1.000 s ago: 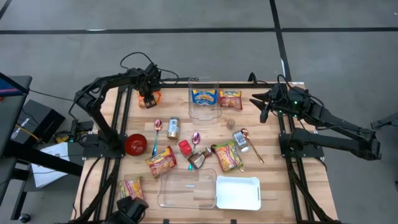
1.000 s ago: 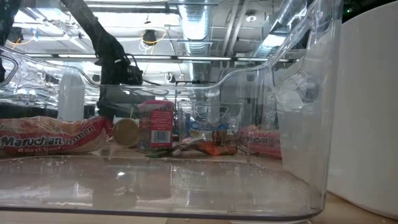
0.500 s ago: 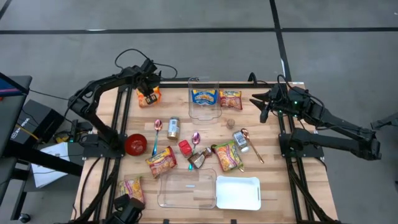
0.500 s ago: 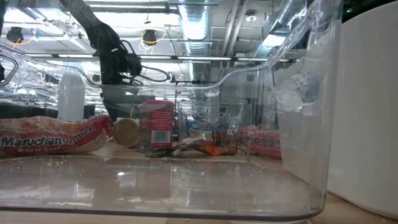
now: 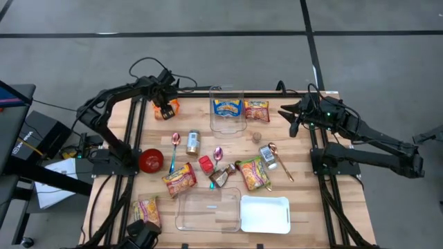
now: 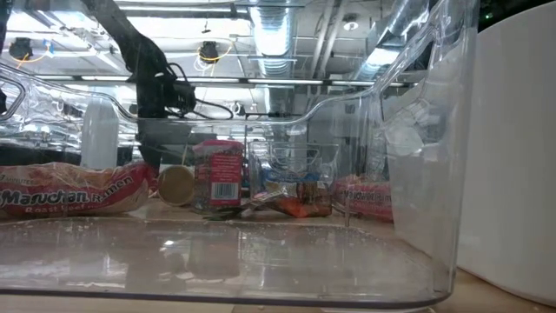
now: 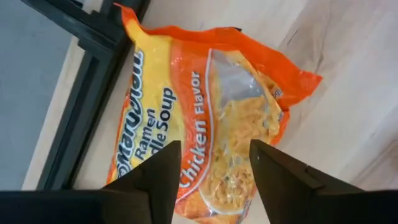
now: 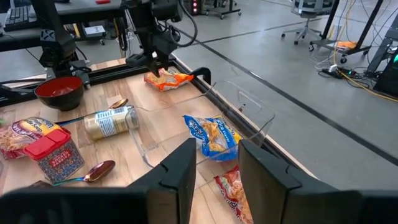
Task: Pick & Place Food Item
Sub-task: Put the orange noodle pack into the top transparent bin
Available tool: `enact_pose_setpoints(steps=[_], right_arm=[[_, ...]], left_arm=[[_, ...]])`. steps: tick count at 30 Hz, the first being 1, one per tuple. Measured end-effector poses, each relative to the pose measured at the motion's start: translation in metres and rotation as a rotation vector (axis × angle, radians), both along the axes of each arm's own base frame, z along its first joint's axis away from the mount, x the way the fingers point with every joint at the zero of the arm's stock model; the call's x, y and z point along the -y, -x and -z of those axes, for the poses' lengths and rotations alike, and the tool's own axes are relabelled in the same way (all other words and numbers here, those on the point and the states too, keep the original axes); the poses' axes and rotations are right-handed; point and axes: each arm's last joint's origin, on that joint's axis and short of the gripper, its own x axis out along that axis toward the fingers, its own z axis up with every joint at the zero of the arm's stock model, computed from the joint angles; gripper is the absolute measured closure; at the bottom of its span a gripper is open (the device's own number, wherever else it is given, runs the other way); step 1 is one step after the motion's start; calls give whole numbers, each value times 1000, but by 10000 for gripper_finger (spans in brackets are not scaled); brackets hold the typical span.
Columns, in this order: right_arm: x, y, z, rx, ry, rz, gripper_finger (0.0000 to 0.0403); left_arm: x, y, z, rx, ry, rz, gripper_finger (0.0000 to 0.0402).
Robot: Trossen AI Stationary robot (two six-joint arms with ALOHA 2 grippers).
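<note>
Orange ramen packet [image 7: 205,118] under left hand [image 7: 211,177]

Wooden table [image 5: 304,200]: ramen packet [image 5: 168,108], clear bins [image 5: 208,211], white tray [image 5: 265,214], red bowl [image 5: 151,160], can [image 5: 192,142], spoons [image 5: 174,148].

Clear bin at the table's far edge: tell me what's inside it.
The clear bin holds one blue-and-yellow snack bag, lying flat. The red-and-yellow packet lies outside, beside it. Anything beneath the bag is covered.
</note>
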Motion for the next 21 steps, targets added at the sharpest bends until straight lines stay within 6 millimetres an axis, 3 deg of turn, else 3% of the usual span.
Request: enact_pose_setpoints(steps=[21], right_arm=[[0,0,1,-7,-1,-1,289]], left_arm=[[-5,4,14,10,2,-33,283]])
